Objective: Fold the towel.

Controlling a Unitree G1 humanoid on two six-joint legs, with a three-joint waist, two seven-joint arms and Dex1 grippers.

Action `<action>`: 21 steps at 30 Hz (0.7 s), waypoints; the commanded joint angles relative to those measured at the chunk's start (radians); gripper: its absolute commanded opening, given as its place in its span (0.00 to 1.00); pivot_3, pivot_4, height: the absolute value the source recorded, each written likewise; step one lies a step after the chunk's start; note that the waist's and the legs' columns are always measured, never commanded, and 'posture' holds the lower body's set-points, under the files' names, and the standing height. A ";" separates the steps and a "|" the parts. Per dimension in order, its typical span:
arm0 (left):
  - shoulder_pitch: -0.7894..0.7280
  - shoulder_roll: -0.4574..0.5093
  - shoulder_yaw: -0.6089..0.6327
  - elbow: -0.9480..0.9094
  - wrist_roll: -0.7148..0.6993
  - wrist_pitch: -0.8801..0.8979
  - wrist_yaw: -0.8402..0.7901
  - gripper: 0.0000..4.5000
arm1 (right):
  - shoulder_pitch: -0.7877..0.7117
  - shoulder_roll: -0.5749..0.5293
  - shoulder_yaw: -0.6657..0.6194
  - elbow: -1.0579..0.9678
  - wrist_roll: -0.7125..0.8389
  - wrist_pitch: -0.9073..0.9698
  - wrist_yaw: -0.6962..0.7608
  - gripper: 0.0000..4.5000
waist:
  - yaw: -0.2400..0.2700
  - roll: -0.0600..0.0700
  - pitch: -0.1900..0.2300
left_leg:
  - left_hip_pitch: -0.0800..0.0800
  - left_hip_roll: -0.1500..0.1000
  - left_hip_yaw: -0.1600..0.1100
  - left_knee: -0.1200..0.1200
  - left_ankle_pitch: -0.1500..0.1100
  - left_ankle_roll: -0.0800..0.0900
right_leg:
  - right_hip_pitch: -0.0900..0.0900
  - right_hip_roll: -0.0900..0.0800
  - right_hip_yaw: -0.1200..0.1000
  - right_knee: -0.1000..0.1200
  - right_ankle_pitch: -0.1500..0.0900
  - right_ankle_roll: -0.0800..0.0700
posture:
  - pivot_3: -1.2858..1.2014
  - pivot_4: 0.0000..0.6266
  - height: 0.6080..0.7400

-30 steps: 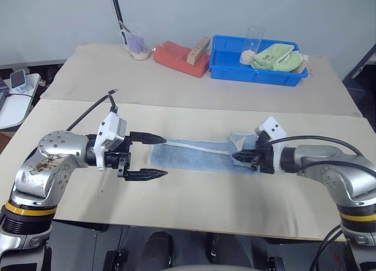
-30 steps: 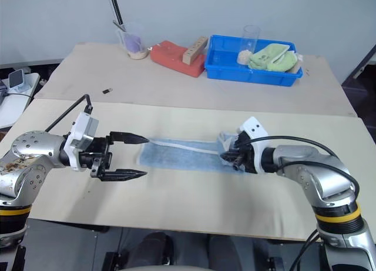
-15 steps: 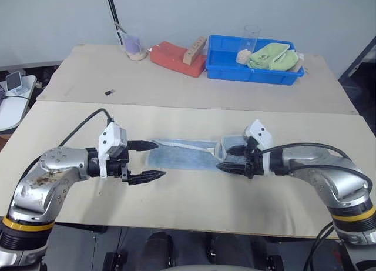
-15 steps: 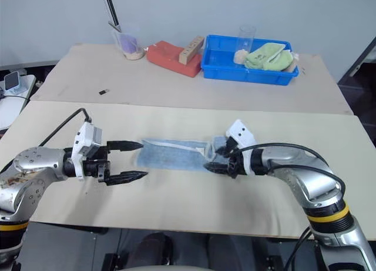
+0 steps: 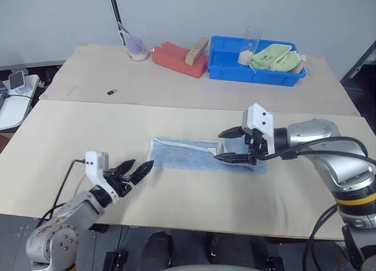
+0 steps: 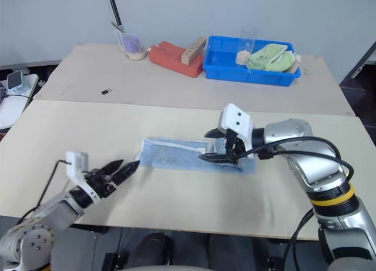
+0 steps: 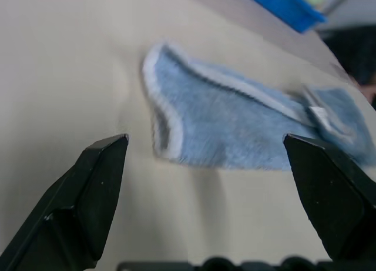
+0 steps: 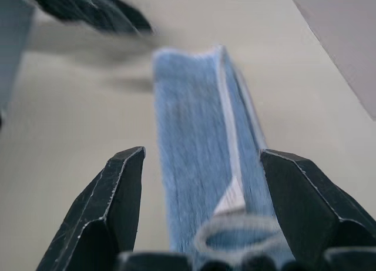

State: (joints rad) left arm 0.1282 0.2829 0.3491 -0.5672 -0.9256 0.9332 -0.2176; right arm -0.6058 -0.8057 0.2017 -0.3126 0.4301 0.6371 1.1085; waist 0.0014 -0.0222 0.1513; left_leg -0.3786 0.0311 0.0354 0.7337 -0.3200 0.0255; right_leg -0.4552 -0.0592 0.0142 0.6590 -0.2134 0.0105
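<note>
Beige tabletop point(image 5: 194, 194) up front, light blue towel point(image 5: 194, 156) lying flat on it as a long narrow strip, whitish hem along the far edge, right end bunched into a small fold with a white tag. Right gripper point(image 5: 230, 144) spread wide, empty, hovering just over that bunched right end; left gripper point(image 5: 136, 172) likewise parted and empty, low near the front edge, just short of the strip's left end. Farther back, second table point(image 5: 117, 71) with blue tray point(image 5: 258, 71) holding lime-green cloth point(image 5: 273, 56), red-orange block point(image 5: 179, 58) beside it.

L tool point(image 5: 136, 172) low, spread; R tool point(image 5: 229, 144) raised, apparently spread.
</note>
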 commanded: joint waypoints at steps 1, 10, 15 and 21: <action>-0.051 -0.059 -0.036 -0.039 -0.040 0.046 0.156 1.00 | -0.034 -0.011 -0.009 0.008 0.010 -0.039 0.066 0.77 | 0.004 0.000 0.000 | 0.000 0.000 0.000 0.000 0.000 0.000 | 0.000 0.000 0.000 0.000 0.000 0.000 | 0.52 0.24 0.51; -0.157 -0.151 -0.094 0.037 -0.042 0.139 0.361 1.00 | -0.070 -0.048 -0.008 0.026 0.012 -0.067 0.194 0.77 | 0.005 0.000 0.000 | 0.001 -0.002 0.000 0.000 0.000 0.000 | 0.000 0.000 0.000 0.002 0.000 -0.001 | 0.52 0.24 0.51; -0.213 -0.171 -0.126 0.076 -0.016 0.149 0.383 0.67 | -0.091 -0.050 -0.012 0.044 0.005 -0.082 0.227 0.78 | 0.009 0.000 0.000 | 0.002 -0.003 0.000 0.000 0.000 -0.001 | 0.002 0.000 0.000 0.002 0.000 -0.001 | 0.52 0.24 0.51; -0.245 -0.178 -0.122 0.083 -0.019 0.140 0.411 0.08 | -0.089 -0.058 -0.027 0.056 0.007 -0.087 0.236 0.78 | 0.009 0.000 0.000 | 0.001 -0.003 0.000 0.000 0.000 -0.001 | 0.001 0.000 0.000 0.001 0.000 -0.001 | 0.52 0.24 0.51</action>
State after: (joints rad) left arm -0.1032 0.1060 0.2262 -0.4600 -0.9431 1.0813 0.1880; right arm -0.6827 -0.8509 0.2105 -0.2437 0.4325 0.5710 1.3382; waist 0.0099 -0.0223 0.1511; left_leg -0.3770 0.0284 0.0352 0.7334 -0.3196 0.0248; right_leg -0.4542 -0.0591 0.0145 0.6605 -0.2133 0.0091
